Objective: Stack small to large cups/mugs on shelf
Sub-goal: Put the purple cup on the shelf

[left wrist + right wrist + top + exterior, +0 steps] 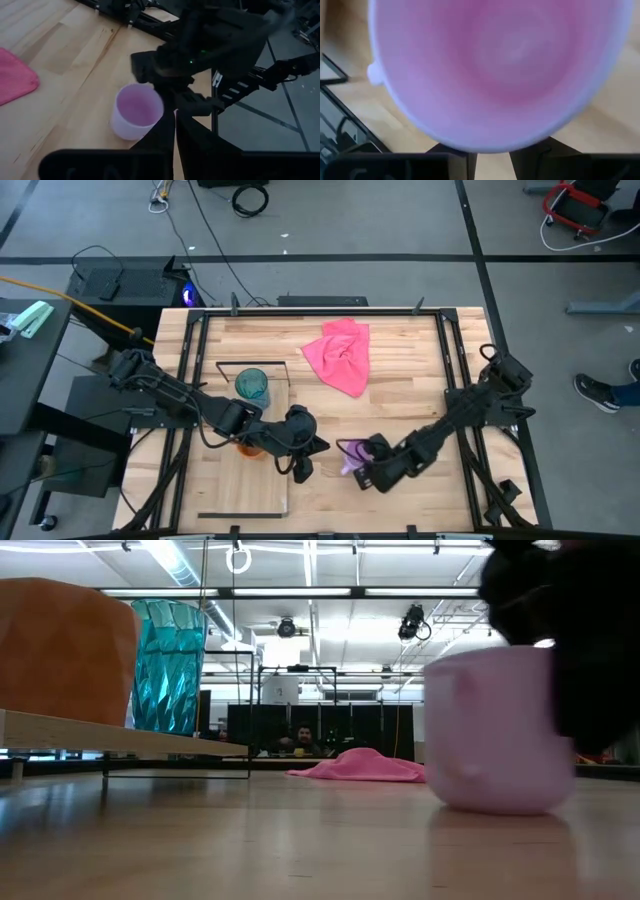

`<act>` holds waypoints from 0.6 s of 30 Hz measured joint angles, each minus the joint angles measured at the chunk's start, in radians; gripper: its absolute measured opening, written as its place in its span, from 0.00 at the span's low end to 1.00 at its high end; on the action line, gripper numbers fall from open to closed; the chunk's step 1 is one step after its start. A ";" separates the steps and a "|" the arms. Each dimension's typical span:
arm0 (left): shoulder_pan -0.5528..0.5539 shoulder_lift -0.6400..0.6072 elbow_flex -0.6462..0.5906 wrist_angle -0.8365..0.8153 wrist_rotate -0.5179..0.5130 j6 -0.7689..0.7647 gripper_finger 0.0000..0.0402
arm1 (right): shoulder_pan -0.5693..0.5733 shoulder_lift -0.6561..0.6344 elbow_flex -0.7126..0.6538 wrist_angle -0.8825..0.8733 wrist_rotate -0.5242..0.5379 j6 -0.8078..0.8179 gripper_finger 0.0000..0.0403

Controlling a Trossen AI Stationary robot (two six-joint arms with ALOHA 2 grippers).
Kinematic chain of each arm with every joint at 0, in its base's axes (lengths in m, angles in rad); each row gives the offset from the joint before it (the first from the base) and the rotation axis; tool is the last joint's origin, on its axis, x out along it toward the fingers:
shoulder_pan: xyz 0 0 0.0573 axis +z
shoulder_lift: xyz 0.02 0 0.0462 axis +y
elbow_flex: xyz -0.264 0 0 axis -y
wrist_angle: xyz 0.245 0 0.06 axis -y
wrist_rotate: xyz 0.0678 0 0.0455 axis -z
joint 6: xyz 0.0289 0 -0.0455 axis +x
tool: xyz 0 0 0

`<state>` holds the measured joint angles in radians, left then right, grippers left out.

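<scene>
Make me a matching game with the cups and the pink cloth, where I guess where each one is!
Things:
1. teal tumbler
2. orange mug
3. purple mug
4. pink cloth

Places:
A. on the tabletop, at the right gripper
B. on the shelf, nearest the wire frame end
C. lying on the tabletop, away from both arms
D. on the shelf, beside the tumbler, under the left arm

Pairs: 1-B, 2-D, 3-A, 4-C
</scene>
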<state>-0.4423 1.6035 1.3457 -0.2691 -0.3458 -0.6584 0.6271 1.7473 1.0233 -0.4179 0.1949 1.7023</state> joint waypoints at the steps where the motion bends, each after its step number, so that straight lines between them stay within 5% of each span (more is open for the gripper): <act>1: 0.000 0.000 0.000 -0.002 0.000 0.000 0.06 | -0.015 0.000 0.000 0.011 0.000 -0.030 0.25; 10: 0.000 0.000 0.000 -0.026 0.000 -0.006 0.06 | -0.104 -0.020 0.000 0.106 -0.003 -0.236 0.22; 18: 0.002 0.000 0.000 -0.054 -0.019 -0.015 0.03 | -0.082 -0.172 0.000 0.057 -0.008 -0.290 0.22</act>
<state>-0.4399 1.6039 1.3457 -0.3226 -0.3652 -0.6738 0.5455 1.5751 1.0233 -0.3609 0.1867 1.4127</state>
